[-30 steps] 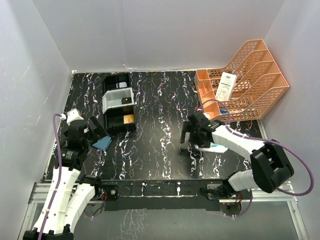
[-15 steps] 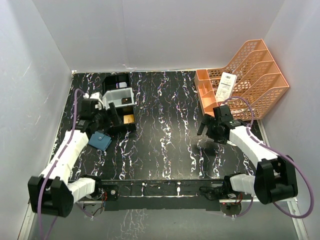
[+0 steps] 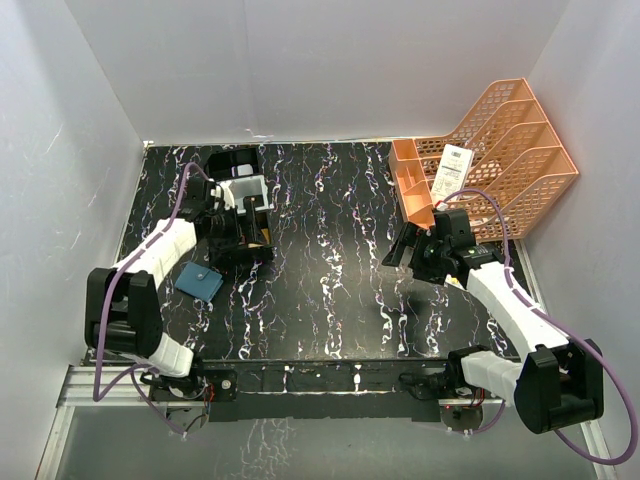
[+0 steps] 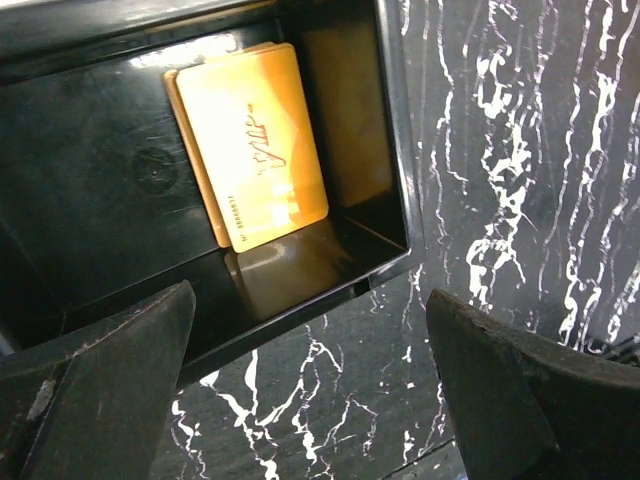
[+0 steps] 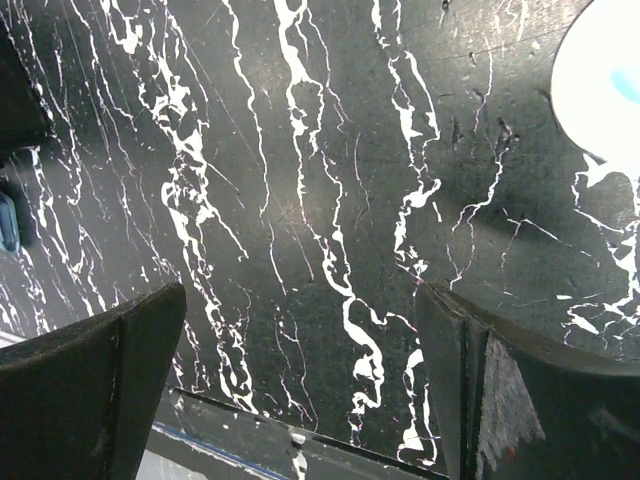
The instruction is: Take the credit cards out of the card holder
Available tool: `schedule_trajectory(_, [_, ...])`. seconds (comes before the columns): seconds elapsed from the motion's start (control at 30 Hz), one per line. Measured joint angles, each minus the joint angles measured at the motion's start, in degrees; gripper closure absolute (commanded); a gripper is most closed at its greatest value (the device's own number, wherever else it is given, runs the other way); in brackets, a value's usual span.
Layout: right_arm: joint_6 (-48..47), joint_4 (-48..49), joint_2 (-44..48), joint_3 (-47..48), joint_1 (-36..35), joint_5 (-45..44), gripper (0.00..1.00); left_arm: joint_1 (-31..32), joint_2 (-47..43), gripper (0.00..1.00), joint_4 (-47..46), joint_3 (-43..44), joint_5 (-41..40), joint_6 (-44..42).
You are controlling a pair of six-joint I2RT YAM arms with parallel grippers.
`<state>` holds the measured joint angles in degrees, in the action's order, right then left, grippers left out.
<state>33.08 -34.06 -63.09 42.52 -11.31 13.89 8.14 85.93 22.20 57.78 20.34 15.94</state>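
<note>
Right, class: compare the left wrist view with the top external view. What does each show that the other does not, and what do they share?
Left wrist only: the writing on the gold card and a second gold edge beneath it. Top external only: the teal card holder, the orange file rack and the right gripper. Both: the black tray, the marbled table and the open left gripper.

Teal-blue card holder (image 3: pixel 200 282) folded shut, flat near the table's (image 3: pixel 330 270) left edge, two gold credit cards (image 4: pixel 255 140) stacked flat in a black tray (image 4: pixel 392 130) compartment
</note>
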Motion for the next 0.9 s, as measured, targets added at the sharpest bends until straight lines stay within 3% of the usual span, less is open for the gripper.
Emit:
schedule_trajectory(0.43, [0.0, 0.0, -1.6, -0.3, 0.0, 3.0, 0.02, 6.5, 2.1, 0.01, -3.8, 1.0, 5.9, 2.3])
schedule_trajectory(0.9, [1.7, 1.5, -1.8, -1.2, 0.0, 4.4, 0.02, 18.9, 13.4, 0.01, -9.9, 8.1, 5.6, 7.8])
